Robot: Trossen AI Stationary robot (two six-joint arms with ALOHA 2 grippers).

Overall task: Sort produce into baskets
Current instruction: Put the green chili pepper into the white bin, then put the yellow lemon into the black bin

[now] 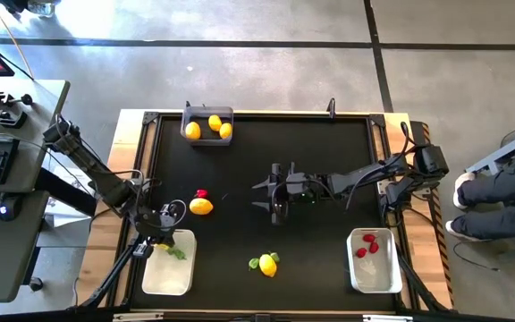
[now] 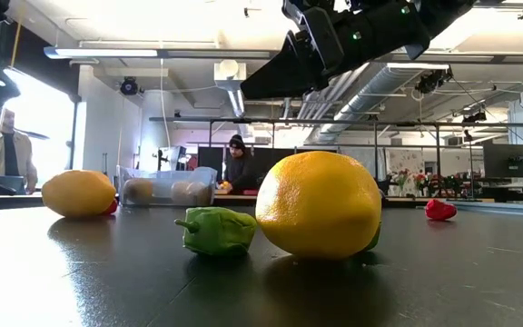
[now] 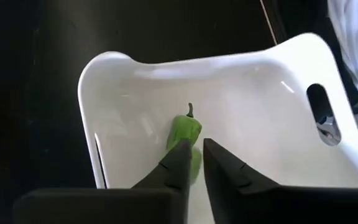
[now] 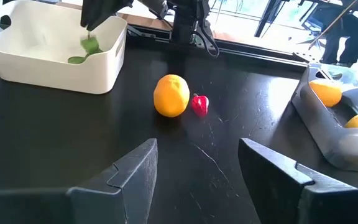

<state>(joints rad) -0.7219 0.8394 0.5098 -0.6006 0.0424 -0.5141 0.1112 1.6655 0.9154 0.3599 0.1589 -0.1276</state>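
My left gripper [image 3: 196, 148] hangs over the white basket [image 3: 135, 74] at the table's near left, its fingers a narrow gap apart with nothing between them. A green piece [image 3: 186, 130] is in that basket just past the fingertips. My right gripper [image 4: 197, 149] stands open above the table's middle [image 1: 275, 190], holding nothing. One lemon [image 1: 201, 206] lies on the table with a red piece [image 1: 201, 193] beside it. A second lemon [image 1: 267, 264] lies near the front edge beside a green piece [image 1: 254, 263]. My left gripper points down into the basket, and one fingertip [image 3: 180, 155] stands in front of the green piece. Whether the finger touches the piece I cannot tell.
A grey basket [image 1: 207, 121] at the far edge holds three yellow fruits. A white basket [image 1: 374, 259] at the near right holds red pieces. Bare black tabletop lies between the baskets. A person's legs [image 1: 499, 192] show at the table's right side.
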